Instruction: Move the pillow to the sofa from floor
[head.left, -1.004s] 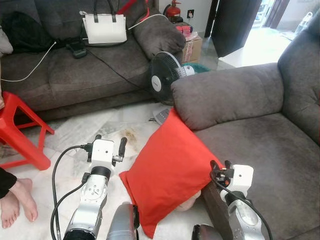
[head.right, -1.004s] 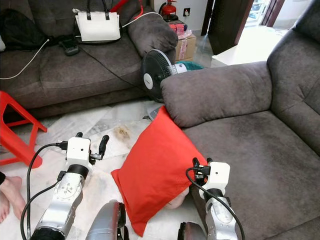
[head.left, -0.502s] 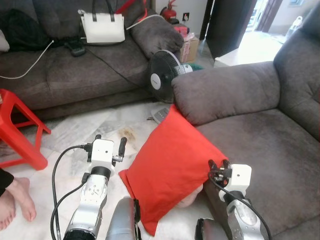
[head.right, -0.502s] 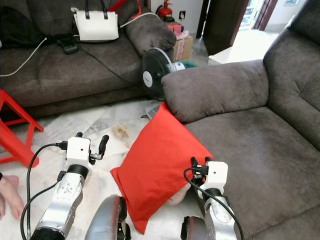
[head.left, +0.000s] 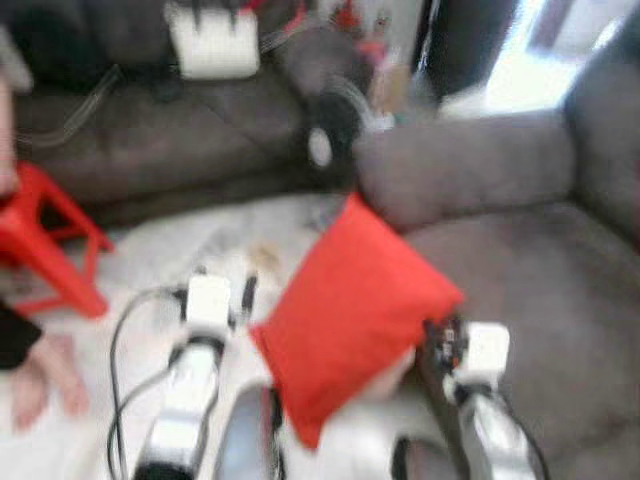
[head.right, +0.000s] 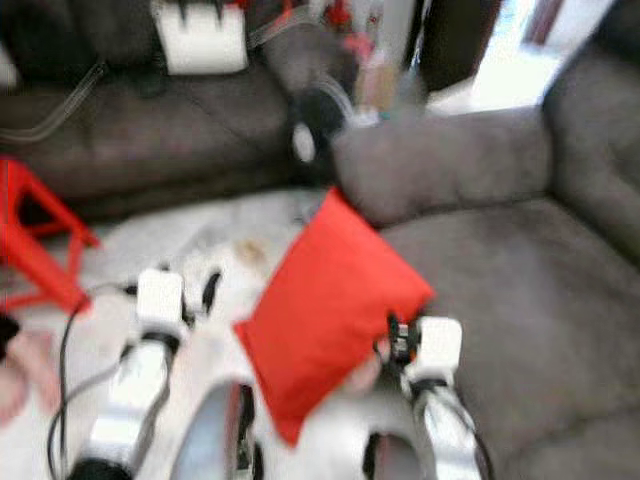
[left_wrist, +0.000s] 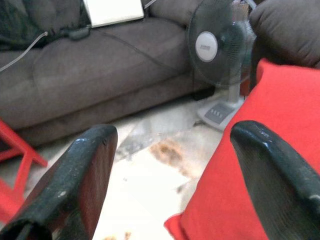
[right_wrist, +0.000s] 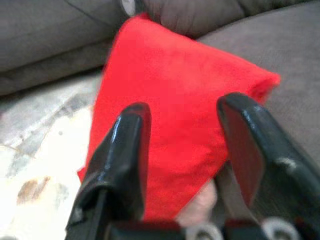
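Meanwhile, your head camera swung and blurred while the left gripper hung spread over the floor and the right gripper, fingers apart, neared the red pillow, which leaned unmoved against the sofa, ungrasped.

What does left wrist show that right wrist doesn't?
Left wrist: a standing fan, the far sofa with a white bag and a cable on it, and a red stool leg; left gripper open over the floor.

Right wrist: the near sofa's seat, with the right gripper open, aimed at the pillow.

Both: the red pillow, leaning against the near sofa, and the marble floor.
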